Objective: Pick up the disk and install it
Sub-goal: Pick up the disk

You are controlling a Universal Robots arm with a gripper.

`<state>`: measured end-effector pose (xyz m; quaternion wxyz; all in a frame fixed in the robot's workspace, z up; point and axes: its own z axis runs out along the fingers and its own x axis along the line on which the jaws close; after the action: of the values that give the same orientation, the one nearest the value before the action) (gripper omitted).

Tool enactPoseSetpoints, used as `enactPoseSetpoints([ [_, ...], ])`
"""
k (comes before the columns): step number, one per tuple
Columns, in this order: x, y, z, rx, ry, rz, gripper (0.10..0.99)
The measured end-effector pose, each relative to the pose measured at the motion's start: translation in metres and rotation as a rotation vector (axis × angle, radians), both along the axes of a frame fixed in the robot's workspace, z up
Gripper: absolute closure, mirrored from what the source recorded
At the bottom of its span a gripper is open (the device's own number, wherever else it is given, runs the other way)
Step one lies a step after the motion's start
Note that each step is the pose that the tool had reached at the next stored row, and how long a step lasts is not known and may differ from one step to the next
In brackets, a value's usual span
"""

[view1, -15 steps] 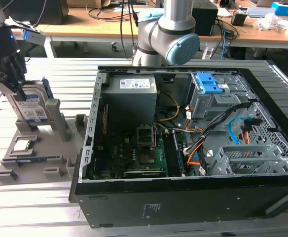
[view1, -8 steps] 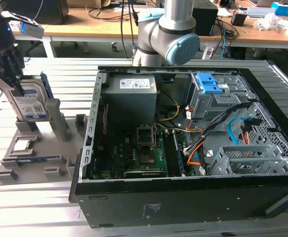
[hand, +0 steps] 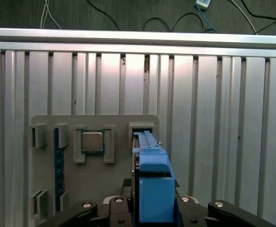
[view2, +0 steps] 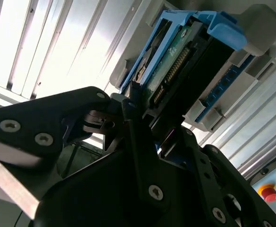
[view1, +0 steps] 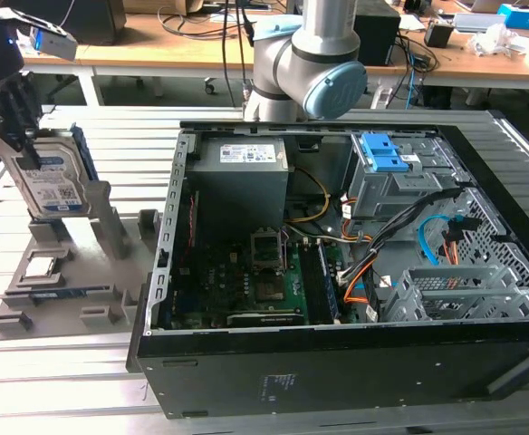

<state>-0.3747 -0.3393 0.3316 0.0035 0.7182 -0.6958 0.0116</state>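
**Fingers clamped on the disk at its holder**

We see the gripper (view1: 27, 149) at the exterior view's left, its 2 black fingers (view2: 138, 142) closed on the disk (view1: 58, 186), 1 against each flat face. The disk stands on edge between them, with its labelled face toward the exterior camera. Its lower end, beyond the fingertips, meets the upright slot of the grey holder (view1: 74, 263).

In the second wrist view the disk's green circuit board faces 1 finger, and the blue carrier frame (view2: 176, 23) wraps the edge farthest from the fingertips. In the first wrist view the frame runs from between the fingers down to the holder's slot. Just beside that slot a processor chip (hand: 92, 141) lies in a pocket, and further along a memory stick (hand: 56, 156) sits in its groove.

Well apart from the fingers, toward the exterior view's right, an open computer case (view1: 337, 362) lies on the slatted metal table (view1: 65, 399). Inside it we see a power supply (view1: 242, 168), a motherboard (view1: 246, 281) and a grey drive cage (view1: 387, 190) topped by a blue latch (view1: 382, 154).
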Motion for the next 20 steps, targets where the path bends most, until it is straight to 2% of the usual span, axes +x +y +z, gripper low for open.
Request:
enactPoseSetpoints([
  [1,0.0000,0.0001,0.0039,0.000,0.0000,0.000,0.722],
  [9,0.0000,0.0004,0.0162,0.000,0.0001,0.000,0.722],
  [13,0.0000,0.0007,0.0260,0.000,0.0000,0.000,0.722],
  [20,0.0000,0.0008,0.0366,0.000,0.0000,0.000,0.722],
])
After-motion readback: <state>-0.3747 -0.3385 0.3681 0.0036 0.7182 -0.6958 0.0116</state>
